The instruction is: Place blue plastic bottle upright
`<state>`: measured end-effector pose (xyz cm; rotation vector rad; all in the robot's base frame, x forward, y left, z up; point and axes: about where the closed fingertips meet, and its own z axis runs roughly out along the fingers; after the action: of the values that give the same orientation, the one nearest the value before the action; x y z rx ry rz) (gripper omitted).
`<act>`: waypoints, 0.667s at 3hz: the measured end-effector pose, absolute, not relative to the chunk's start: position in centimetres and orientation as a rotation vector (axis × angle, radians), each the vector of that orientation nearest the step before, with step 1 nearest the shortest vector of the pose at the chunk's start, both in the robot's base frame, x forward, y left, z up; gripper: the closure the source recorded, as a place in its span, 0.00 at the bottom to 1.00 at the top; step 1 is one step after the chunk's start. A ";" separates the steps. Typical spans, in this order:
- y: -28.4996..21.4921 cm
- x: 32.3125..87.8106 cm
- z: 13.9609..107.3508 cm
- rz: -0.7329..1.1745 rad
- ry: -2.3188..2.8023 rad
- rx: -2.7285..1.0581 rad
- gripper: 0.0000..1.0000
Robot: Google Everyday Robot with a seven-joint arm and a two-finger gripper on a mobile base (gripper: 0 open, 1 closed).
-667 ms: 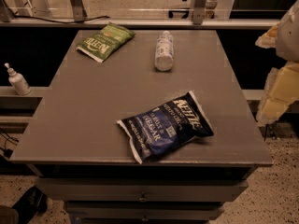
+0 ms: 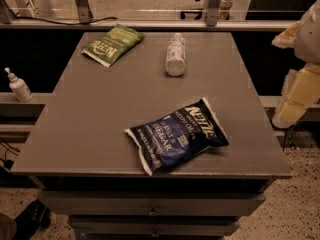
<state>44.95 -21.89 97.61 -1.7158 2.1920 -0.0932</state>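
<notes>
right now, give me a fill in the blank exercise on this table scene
1. The small clear plastic bottle with a white cap lies on its ____ on the grey table.
2. The crinkled chip bag nearest the front edge is dark ____.
3. The green chip bag sits to the bottle's ____ in the camera view.
4. The gripper hangs off the table's ____ edge, apart from the bottle.
Missing words: side, blue, left, right.

blue plastic bottle [image 2: 175,55] | lying flat, cap away | table [image 2: 100,114] far-centre | tool [image 2: 296,98] at right
</notes>
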 end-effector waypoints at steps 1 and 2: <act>-21.7 49.5 96.6 -0.076 2.162 -1.664 0.00; -21.5 55.2 95.5 -0.041 2.169 -1.568 0.00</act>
<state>55.18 -21.49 95.46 -1.5681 2.1690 -0.0405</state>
